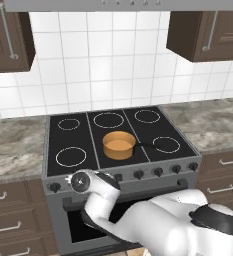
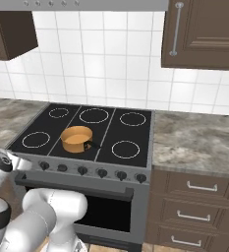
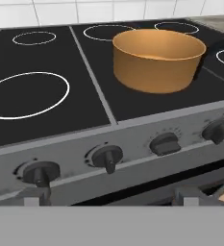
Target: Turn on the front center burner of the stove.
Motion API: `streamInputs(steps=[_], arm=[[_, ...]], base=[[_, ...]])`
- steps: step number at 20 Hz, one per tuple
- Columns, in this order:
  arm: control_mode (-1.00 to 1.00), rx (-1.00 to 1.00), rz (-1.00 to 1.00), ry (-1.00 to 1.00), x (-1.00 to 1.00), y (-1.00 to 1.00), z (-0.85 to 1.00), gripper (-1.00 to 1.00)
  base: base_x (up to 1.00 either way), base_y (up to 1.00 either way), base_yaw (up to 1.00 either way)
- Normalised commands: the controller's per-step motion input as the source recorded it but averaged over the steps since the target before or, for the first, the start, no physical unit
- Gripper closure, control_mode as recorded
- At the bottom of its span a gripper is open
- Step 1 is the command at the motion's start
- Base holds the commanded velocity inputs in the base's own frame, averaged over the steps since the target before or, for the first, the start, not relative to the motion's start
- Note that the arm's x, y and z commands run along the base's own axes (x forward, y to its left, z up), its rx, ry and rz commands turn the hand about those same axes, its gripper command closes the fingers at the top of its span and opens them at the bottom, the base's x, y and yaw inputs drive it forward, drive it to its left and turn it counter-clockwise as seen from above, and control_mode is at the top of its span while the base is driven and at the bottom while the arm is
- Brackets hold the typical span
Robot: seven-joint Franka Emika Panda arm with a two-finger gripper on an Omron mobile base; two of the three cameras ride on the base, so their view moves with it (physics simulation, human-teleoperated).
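Copper pot (image 3: pixel 157 60) — mid-stove (image 3: pixel 46 120)

Pot (image 1: pixel 119 145) on the stove (image 1: pixel 78 134) cooktop's front centre, behind the knob row (image 3: pixel 107 157).

Orange pot (image 1: pixel 119 145) sits mid-cooktop toward the front edge, marble counter (image 2: pixel 199 142) either side, brown cabinets (image 2: pixel 202 34) overhead.

Both base views look forward and down from behind the arm, left and right, sharing the stove (image 1: pixel 120 145) and its copper pot (image 1: pixel 119 145). The hand view sits close, low before the knobs (image 3: pixel 107 156), facing across the cooktop.
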Motion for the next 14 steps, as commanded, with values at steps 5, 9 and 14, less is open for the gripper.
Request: streamInputs(steps=[5, 9, 14], arm=[[-1.0, 0.08, 0.0, -0.31, -0.01, -0.07, -0.36, -1.0], [-1.0, 0.0, 0.0, -0.01, 0.0, -0.01, -0.09, -1.0], [-1.0, 0.0, 0.02, -0.02, 0.0, 0.0, -0.04, -1.0]], base=[[0.0, 0.0, 0.0], [0.0, 0.0, 0.0], [0.0, 0.0, 0.0]])
